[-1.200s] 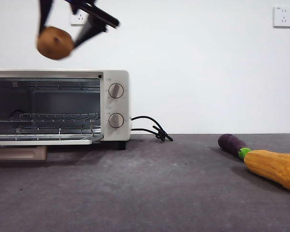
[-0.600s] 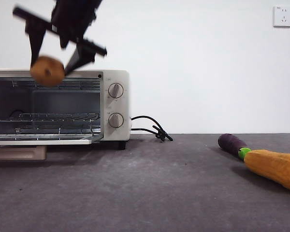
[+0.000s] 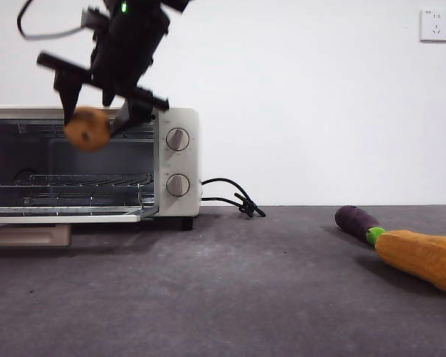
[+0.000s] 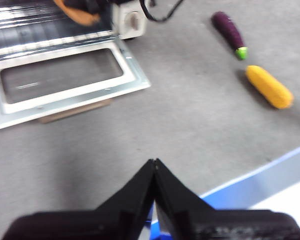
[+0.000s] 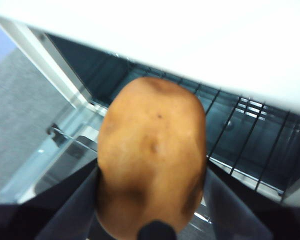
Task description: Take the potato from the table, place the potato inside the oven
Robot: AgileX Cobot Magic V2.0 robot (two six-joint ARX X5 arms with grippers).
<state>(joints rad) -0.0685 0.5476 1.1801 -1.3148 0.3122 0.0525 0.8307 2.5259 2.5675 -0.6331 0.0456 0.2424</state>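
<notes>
The orange-brown potato (image 3: 88,129) hangs in front of the upper part of the oven's open mouth, held in my right gripper (image 3: 97,123), which is shut on it. The right wrist view shows the potato (image 5: 151,155) large between the jaws, with the oven's wire rack (image 5: 250,125) just beyond. The cream-white oven (image 3: 175,160) stands at the left of the table (image 3: 230,290) with its door (image 4: 65,80) folded down flat. My left gripper (image 4: 154,167) is shut on nothing, high above the table's front edge.
A dark purple eggplant (image 3: 357,221) and a yellow corn cob (image 3: 422,256) lie at the right of the table. The oven's black cord (image 3: 234,197) trails to its right. The oven's brown handle shows under the open door.
My right gripper has carried the potato down from above the oven and slightly right, so it now hangs level with the top of the oven's opening.
</notes>
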